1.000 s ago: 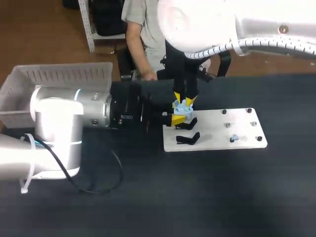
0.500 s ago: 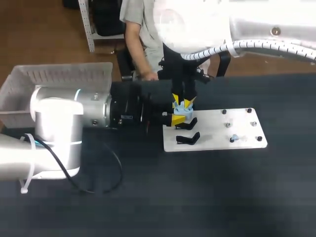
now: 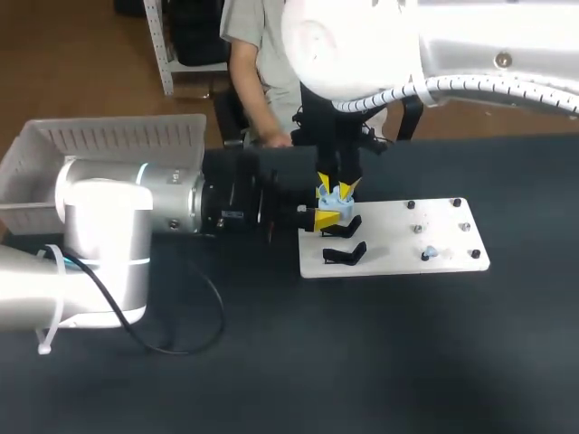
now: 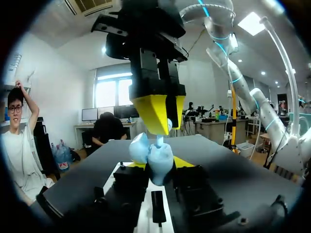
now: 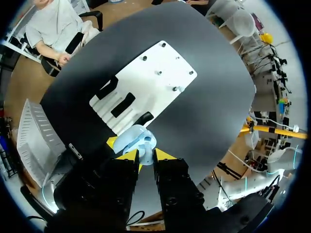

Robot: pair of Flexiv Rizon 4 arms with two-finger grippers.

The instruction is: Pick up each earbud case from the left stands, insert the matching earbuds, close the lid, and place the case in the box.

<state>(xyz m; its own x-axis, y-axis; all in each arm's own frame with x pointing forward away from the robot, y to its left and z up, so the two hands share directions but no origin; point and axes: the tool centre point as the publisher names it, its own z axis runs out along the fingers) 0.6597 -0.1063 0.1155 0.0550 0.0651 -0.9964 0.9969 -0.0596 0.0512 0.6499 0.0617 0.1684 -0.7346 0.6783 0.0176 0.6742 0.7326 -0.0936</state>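
A light blue earbud case [image 3: 333, 205] with its lid up is held over the left end of the white board [image 3: 389, 237], with my left gripper [image 3: 326, 217] shut on it from the side. In the left wrist view the open case [image 4: 154, 158] sits between the yellow fingertips [image 4: 183, 161]. My right gripper [image 4: 159, 116] points straight down onto it, shut on a light blue earbud [image 4: 159, 141] whose lower end is at the case's cavity. The right wrist view shows the case [image 5: 138, 141] just ahead of my right gripper [image 5: 145, 155]. Another light blue earbud [image 3: 430, 252] rests on the board's right part.
Three black stands [image 3: 346, 254] sit on the board's left part, and small pegs [image 3: 414, 206] dot its right part. A white slatted box [image 3: 109, 145] stands at the table's far left. A black cable [image 3: 181, 344] loops under my left arm.
My right arm has lowered slightly over the case. The left arm and the case have stayed in place.
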